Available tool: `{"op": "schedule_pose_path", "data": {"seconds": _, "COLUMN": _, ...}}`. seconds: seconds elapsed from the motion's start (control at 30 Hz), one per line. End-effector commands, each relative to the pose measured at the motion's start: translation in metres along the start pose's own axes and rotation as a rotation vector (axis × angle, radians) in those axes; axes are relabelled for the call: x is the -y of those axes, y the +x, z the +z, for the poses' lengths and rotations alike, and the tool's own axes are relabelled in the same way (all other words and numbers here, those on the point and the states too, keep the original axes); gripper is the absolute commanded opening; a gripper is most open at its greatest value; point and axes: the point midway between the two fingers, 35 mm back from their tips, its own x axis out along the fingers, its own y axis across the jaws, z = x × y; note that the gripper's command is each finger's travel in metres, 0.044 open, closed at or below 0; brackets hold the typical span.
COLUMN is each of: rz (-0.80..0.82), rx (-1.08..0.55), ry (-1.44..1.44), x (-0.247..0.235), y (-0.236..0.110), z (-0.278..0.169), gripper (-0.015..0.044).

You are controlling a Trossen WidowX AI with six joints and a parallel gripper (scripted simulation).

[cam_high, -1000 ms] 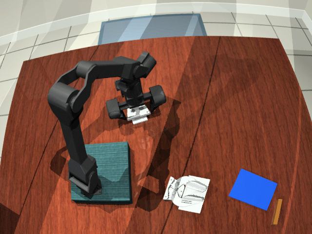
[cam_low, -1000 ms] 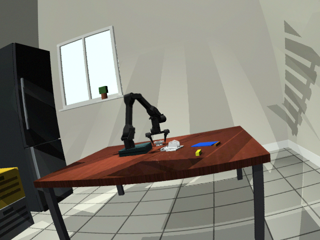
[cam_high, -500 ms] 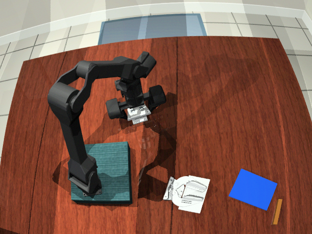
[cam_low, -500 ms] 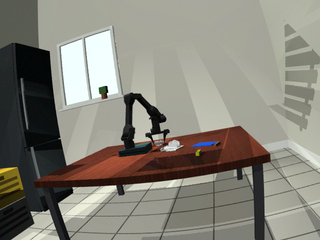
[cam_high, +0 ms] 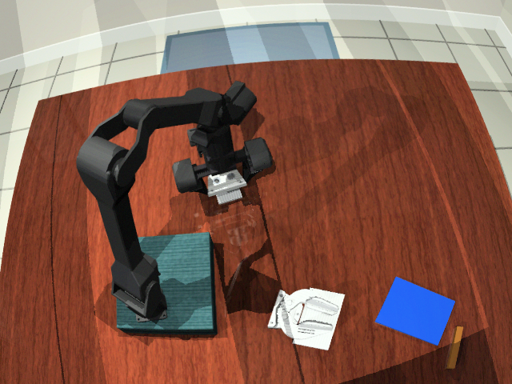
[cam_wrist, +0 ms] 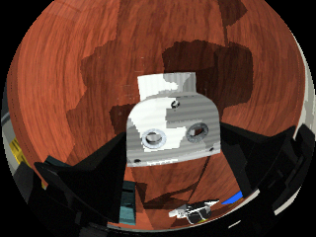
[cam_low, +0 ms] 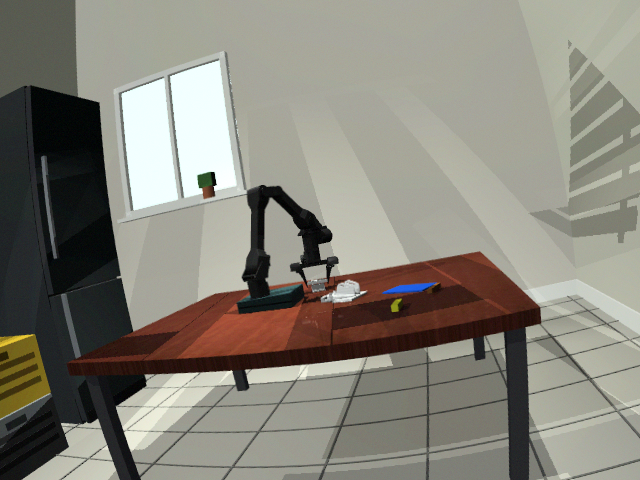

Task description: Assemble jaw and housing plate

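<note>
The white housing plate [cam_high: 223,184] [cam_low: 317,284] [cam_wrist: 174,148], with two large round holes and a ribbed tab, is between the fingertips. My gripper [cam_high: 226,182] [cam_low: 317,282] [cam_wrist: 172,131] is shut on its two side edges. I cannot tell how far the plate is above the table. The white jaw assembly [cam_high: 306,318] [cam_low: 347,292] [cam_wrist: 195,212] lies on the table, nearer the top view's lower edge and well away from the gripper. Two long jaws lie side by side on its base. The pins and the gear mesh are too small to make out.
The arm stands on a teal block [cam_high: 182,264] [cam_low: 276,302] [cam_wrist: 127,202]. A blue panel [cam_high: 415,312] [cam_low: 410,288] [cam_wrist: 232,198] lies right of the jaw assembly, with an orange bar [cam_high: 454,347] beside it. A yellow block [cam_low: 396,305] sits closer to the exterior camera.
</note>
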Motion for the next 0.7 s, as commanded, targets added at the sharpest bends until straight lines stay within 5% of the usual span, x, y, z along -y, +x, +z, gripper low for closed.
{"op": "schedule_pose_path", "data": {"seconds": 0.0, "rz": -0.011, "rx": 0.012, "ry": -0.001, "x": 0.003, "y": -0.016, "z": 0.003, "gripper": 0.0351}}
{"op": "schedule_pose_path", "data": {"seconds": 0.67, "rz": -0.009, "rx": 0.011, "ry": 0.002, "x": 0.000, "y": -0.063, "z": 0.001, "gripper": 0.0351}}
